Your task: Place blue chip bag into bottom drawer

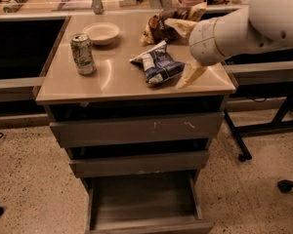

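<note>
The blue chip bag (156,65) lies flat on the cabinet top (112,79), right of centre. My gripper (181,50) hangs just right of the bag, close above the top's right edge. It is open, with one cream finger (177,25) at the back and the other finger (189,75) at the front, and it holds nothing. The bottom drawer (141,201) is pulled out below the two shut drawers and is empty.
A green can (83,53) stands at the left of the top. A white bowl (101,33) sits behind it. A brown-and-yellow snack bag (158,26) lies at the back, behind the gripper. A table leg (237,140) and a chair base (289,184) stand to the right.
</note>
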Motion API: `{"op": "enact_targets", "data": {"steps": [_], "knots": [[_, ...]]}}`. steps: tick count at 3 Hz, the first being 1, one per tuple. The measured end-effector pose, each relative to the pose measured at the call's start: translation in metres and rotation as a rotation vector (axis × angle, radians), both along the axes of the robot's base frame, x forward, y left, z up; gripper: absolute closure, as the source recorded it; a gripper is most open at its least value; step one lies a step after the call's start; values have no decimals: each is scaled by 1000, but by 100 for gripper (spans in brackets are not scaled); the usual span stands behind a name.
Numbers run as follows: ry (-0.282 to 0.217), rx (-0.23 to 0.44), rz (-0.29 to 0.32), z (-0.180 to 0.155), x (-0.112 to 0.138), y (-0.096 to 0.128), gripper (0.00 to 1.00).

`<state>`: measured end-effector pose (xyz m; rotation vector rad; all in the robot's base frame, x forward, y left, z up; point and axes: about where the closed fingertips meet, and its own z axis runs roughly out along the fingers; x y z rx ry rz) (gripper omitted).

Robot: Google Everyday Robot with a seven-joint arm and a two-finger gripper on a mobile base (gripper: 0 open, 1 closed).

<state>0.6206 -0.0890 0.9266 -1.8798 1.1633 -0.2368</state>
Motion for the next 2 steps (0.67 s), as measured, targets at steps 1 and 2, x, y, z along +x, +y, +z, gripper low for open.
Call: {"op": "enact_targets", "data": {"steps": [1, 2], "knots": [[-22, -29, 3, -8, 23, 3, 39], [-23, -66, -6, -20, 40, 0, 56]]}}
